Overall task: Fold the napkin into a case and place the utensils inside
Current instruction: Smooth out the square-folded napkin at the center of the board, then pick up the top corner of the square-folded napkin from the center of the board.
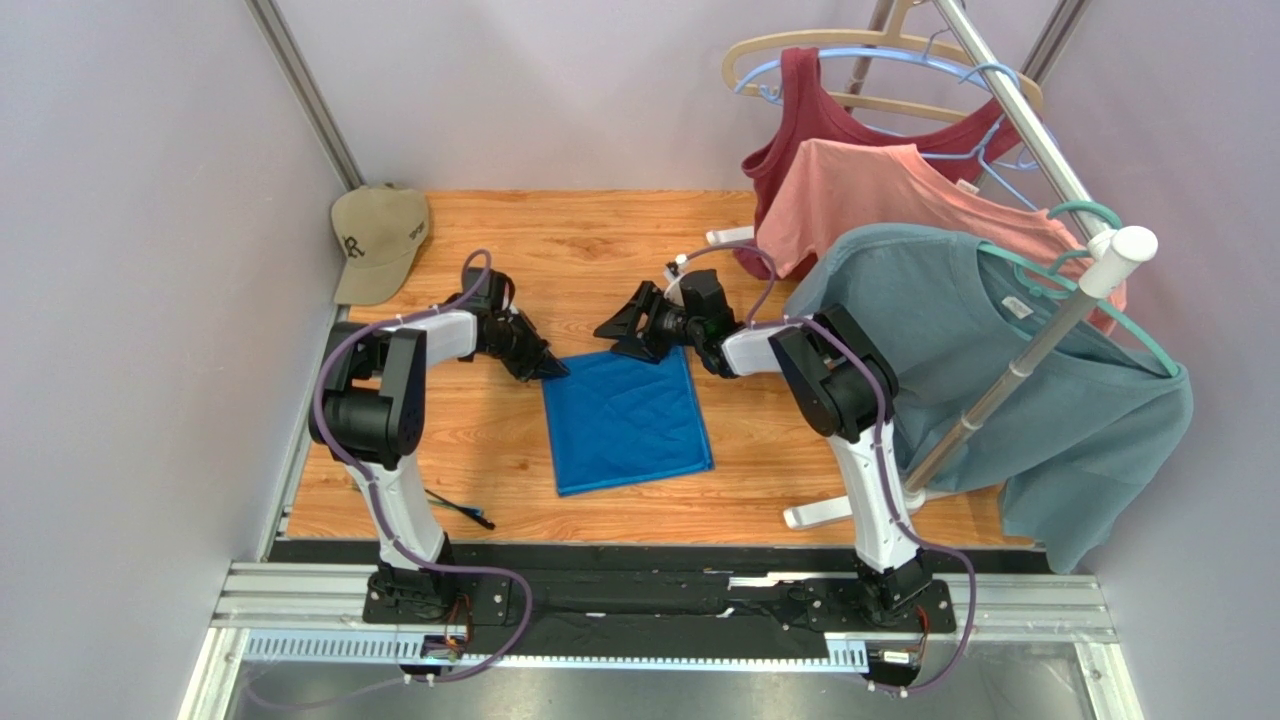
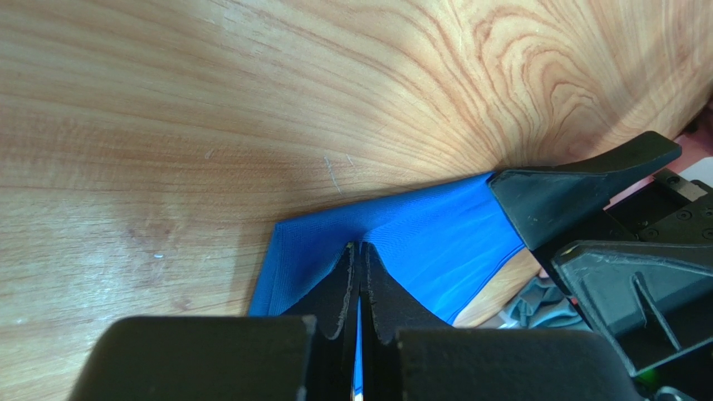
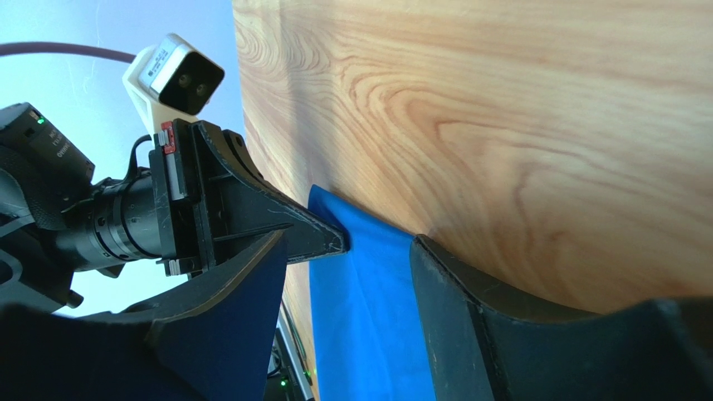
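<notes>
The royal-blue napkin lies flat on the wooden table as a rough square. My left gripper is at its far left corner. In the left wrist view that gripper is shut on a pinch of the napkin, and blue cloth shows in the slit between the fingers. My right gripper stands open at the napkin's far edge. In the right wrist view the napkin runs between the spread fingers of the right gripper. The utensils, thin dark sticks, lie near the left arm's base.
A tan cap sits at the table's far left corner. A clothes rack stands on the right with a teal-grey T-shirt, a pink shirt and a dark red top; its white foot rests by the right arm.
</notes>
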Motion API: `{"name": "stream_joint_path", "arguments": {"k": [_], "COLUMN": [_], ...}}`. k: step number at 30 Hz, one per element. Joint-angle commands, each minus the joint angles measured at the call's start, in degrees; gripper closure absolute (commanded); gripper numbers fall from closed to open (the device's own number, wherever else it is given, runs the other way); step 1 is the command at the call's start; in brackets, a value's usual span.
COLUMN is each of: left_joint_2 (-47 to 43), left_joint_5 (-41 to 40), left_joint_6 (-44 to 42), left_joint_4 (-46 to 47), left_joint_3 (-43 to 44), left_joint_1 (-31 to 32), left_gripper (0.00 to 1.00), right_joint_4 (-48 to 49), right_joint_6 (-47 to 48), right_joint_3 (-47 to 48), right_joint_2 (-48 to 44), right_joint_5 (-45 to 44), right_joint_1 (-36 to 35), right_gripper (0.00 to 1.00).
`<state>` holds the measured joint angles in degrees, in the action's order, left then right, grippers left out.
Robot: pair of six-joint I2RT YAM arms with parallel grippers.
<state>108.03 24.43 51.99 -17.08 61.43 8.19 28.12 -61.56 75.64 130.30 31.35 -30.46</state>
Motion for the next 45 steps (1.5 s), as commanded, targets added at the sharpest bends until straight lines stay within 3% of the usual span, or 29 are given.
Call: {"name": "stream_joint_path", "arguments": {"k": [1,8,18,27,31,32,34,35,36,38,39,45], "left_joint_2": [1.4,0.96,0.87,0.35,-8.16,-13.06,-18.09,-22.21,-23.99,-28.37,-29.7,-34.29], "left_joint_5": [-4.21,-4.47,-4.39,-2.02,-6.3,-8.58,-12.2,-12.47,-12.91,-14.14,-15.1,-20.8], "left_joint_6": [1.53,2.24,1.72,-4.43,-11.89,-14.87,-17.52,-19.01,-19.29,-18.6,-18.07,-12.01], "left_joint_4": [-1.03,0.29,0.38,-0.32,-5.31,-7.16,-9.11,-9.2,-9.29,-9.38,-8.33,0.55], "left_joint_3": [-2.89,-4.65,-4.83,-3.07,-0.7,0.43,0.27,-0.51,-1.04,-3.32,-4.38,-11.76], "left_joint_1": [-0.36,-0.36,-0.36,-0.01,2.0,4.1,6.74,8.32,11.82,15.53,19.9,33.9], "left_gripper": [1.0,1.0,1.0,1.0,0.98,0.89,0.79,0.59,0.55,0.53,0.53,0.68], "right_joint_4": [2.2,4.23,-4.55,-31.6,-45.29,-47.87,-56.36,-58.77,-62.53,-64.85,-65.99,-65.92], "right_joint_6": [3.2,3.9,11.0,25.26,26.75,27.28,28.33,29.29,29.57,30.53,30.88,33.34], "right_joint_3": [-3.2,-8.31,-9.02,1.35,7.23,8.03,8.74,7.43,6.38,0.87,-1.69,-17.42], "right_joint_2": [1.01,0.04,-2.5,-11.8,-18.23,-19.63,-23.49,-24.9,-26.22,-30.62,-32.29,-43.1], "right_joint_5": [-1.56,-0.24,-2.61,-7.71,-16.3,-18.15,-25.18,-29.2,-30.72,-31.18,-31.27,-35.04], "right_joint_1": [3.47,7.95,13.84,10.87,6.56,5.68,2.96,2.25,1.2,0.4,-0.3,-2.33], "right_gripper": [0.38,0.38,0.38,0.36,0.34,0.34,0.33,0.33,0.33,0.34,0.4,0.5]}}
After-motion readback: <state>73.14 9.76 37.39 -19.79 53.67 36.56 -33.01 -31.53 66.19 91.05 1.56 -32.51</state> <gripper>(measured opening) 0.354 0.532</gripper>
